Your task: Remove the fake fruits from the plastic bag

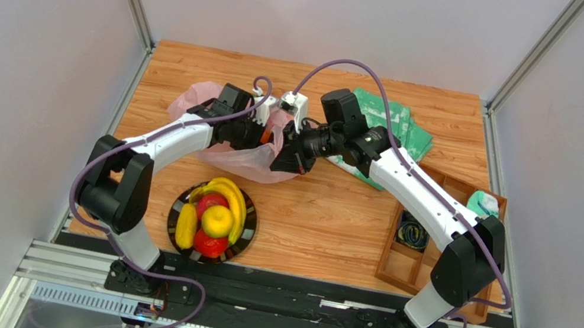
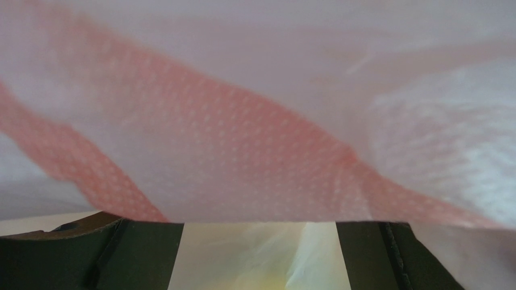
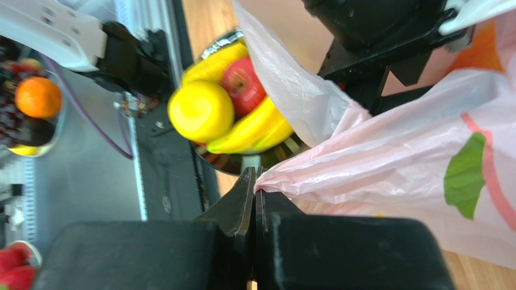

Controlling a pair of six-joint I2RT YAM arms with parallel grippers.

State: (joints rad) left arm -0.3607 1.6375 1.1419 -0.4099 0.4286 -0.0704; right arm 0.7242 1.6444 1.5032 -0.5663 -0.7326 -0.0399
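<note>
Crinkly pink plastic bag (image 1: 246, 162) lying crosswise, left to right
Edge pinched in right gripper (image 3: 254, 199); left gripper (image 2: 257, 254) spread wide (under translucent film)

Bright, even light; left-wrist view blurred (plastic bag (image 2: 242, 121) pressed close).

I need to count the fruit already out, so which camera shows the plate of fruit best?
Top view: the whole plate and its fruits, unobstructed. Right wrist shows it partly, behind the plastic bag. Left wrist shows none of it.
</note>
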